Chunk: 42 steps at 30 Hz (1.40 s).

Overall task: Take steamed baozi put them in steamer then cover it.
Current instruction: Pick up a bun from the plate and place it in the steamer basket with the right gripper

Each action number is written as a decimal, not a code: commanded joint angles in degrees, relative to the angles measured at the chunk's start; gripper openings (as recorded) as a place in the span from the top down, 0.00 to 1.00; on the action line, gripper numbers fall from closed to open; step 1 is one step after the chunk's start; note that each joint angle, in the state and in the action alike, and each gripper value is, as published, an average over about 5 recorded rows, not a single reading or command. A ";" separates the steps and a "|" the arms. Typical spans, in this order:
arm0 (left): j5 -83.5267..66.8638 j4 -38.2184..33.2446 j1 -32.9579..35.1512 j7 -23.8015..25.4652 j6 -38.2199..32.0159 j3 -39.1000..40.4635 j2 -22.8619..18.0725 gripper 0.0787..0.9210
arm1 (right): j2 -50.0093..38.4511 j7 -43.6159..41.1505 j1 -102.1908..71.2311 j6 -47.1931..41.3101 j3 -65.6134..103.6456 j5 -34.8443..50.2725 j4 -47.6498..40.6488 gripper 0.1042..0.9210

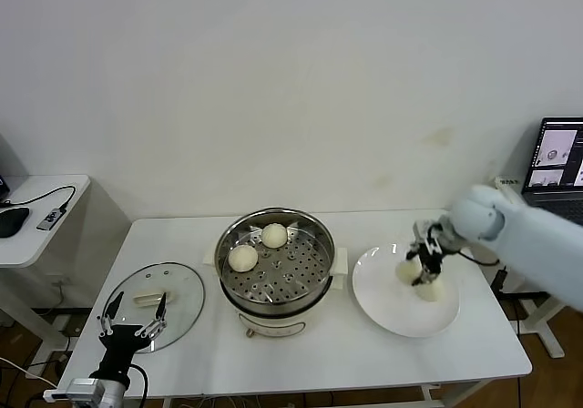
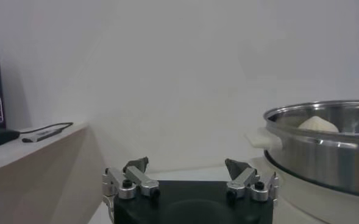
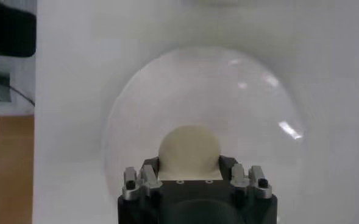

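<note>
The steel steamer stands mid-table with two baozi on its perforated tray. One more baozi lies on the white plate to its right. My right gripper is over the plate. In the right wrist view it is shut on another baozi, a finger pressed on each side. The glass cover lies flat at the table's left. My left gripper hangs open and empty by the cover's near edge. In the left wrist view it faces the wall, with the steamer off to the right.
A white side table with a mouse and cable stands at far left. A laptop sits beyond the table's right end. The plate's rim lies near the table's front right edge.
</note>
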 commanded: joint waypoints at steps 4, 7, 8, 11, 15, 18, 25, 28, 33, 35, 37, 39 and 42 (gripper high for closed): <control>-0.27 -0.28 0.36 0.15 0.03 0.13 -0.08 0.12 | 12.86 3.68 21.28 -0.48 -10.53 11.89 2.32 0.39; -0.25 -0.27 0.47 0.15 -0.03 0.07 -0.17 0.12 | 16.99 4.53 21.83 0.46 -11.26 13.01 2.22 0.39; -0.23 -0.30 0.49 0.15 -0.03 0.04 -0.21 0.12 | 18.33 4.69 21.81 1.06 -11.50 13.22 2.03 0.39; -0.20 -0.48 0.53 0.17 -0.01 -0.05 -0.27 0.12 | 22.63 5.06 21.12 4.18 -12.46 13.42 0.91 0.39; -0.20 -0.68 0.42 0.18 0.05 -0.20 -0.39 0.12 | 27.95 5.71 19.38 12.04 -14.75 12.49 -1.66 0.39; -0.22 -0.69 0.31 0.19 0.06 -0.24 -0.48 0.12 | 31.38 6.45 17.91 17.39 -16.59 11.63 -3.53 0.38; -0.40 -0.75 0.00 0.12 0.06 -0.40 -0.46 0.12 | 36.50 6.80 14.26 27.10 -18.92 5.30 -6.91 0.38; -0.66 -0.91 0.02 0.02 0.03 -0.64 -0.27 0.12 | 37.42 6.64 13.25 29.32 -19.47 3.41 -7.01 0.38; -0.89 -1.08 -0.03 -0.02 0.04 -1.07 -0.37 0.12 | 38.21 6.25 12.82 32.61 -20.27 -0.16 -7.04 0.38; -0.89 -1.08 -0.06 -0.04 0.02 -1.09 -0.43 0.12 | 38.30 5.97 12.86 34.07 -20.46 -1.80 -7.12 0.38; -0.90 -1.11 -0.06 -0.05 0.00 -1.09 -0.50 0.12 | 38.22 5.63 12.97 35.54 -20.66 -3.37 -7.16 0.38; -0.91 -1.14 -0.03 -0.07 -0.04 -1.09 -0.56 0.12 | 37.98 5.32 13.11 36.68 -20.88 -4.35 -7.06 0.37; -0.91 -1.18 0.11 -0.11 -0.14 -1.14 -0.64 0.12 | 37.48 5.09 13.27 37.53 -21.13 -4.47 -6.53 0.37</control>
